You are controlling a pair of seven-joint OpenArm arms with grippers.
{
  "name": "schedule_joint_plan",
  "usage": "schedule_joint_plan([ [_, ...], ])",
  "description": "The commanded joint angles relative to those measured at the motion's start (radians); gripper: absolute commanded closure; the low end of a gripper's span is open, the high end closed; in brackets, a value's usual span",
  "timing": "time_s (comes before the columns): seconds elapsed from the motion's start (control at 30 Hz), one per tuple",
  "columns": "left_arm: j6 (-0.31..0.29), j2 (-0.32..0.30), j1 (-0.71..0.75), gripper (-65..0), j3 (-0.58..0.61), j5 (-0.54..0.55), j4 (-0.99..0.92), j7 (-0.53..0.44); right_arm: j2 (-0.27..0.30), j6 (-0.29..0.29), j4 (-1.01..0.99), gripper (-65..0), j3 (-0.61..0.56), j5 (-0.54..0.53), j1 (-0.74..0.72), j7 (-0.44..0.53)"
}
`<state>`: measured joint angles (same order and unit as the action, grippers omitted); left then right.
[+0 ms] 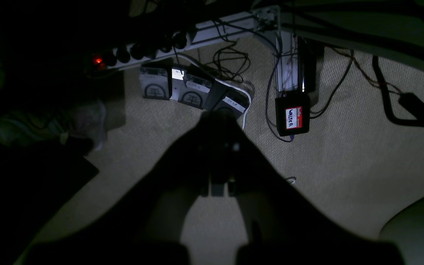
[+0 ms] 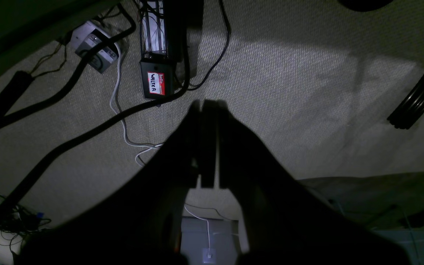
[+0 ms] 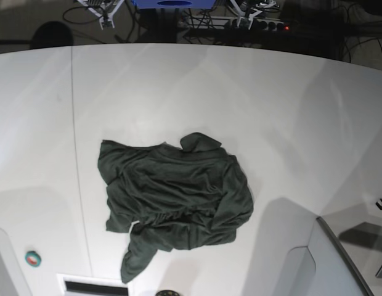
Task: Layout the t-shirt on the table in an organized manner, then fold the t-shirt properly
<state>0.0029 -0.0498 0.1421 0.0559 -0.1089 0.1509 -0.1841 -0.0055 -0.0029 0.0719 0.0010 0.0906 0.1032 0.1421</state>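
The dark green t-shirt (image 3: pixel 172 206) lies crumpled in a bunched heap on the white table (image 3: pixel 271 105), left of centre toward the front, with one sleeve trailing toward the front edge. Both grippers show at the top edge of the base view. Both wrist views look down at the carpeted floor, away from the table top. My left gripper (image 1: pixel 219 116) is a dark silhouette with its fingers together and nothing in it. My right gripper (image 2: pixel 207 105) is also dark, with its fingers pressed together and nothing in it.
A thin dark seam (image 3: pixel 77 142) runs down the table's left side. A small green round object (image 3: pixel 33 258) sits at the front left. On the floor are a power strip (image 1: pixel 142 51), foot pedals (image 1: pixel 193 90), a labelled black box (image 1: pixel 293 116) and cables.
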Motion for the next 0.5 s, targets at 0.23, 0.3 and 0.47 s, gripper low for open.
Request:
schedule_joint_plan([
  [0.23, 0.003, -0.038, 0.101, 0.0, -0.003, 0.002, 0.141, -0.005, 0.014, -0.104, 0.088, -0.2, 0.004, 0.002, 0.082, 0.001],
  [0.3, 0.003, -0.051, 0.167, 0.0, -0.006, 0.002, 0.263, -0.005, 0.02, -0.187, 0.211, -0.3, 0.004, 0.002, 0.155, 0.001],
  [0.47, 0.003, -0.069, 0.31, 0.0, -0.006, 0.002, 0.537, -0.002, 0.034, -0.243, 0.619, -0.5, 0.004, 0.002, 0.367, -0.068],
])
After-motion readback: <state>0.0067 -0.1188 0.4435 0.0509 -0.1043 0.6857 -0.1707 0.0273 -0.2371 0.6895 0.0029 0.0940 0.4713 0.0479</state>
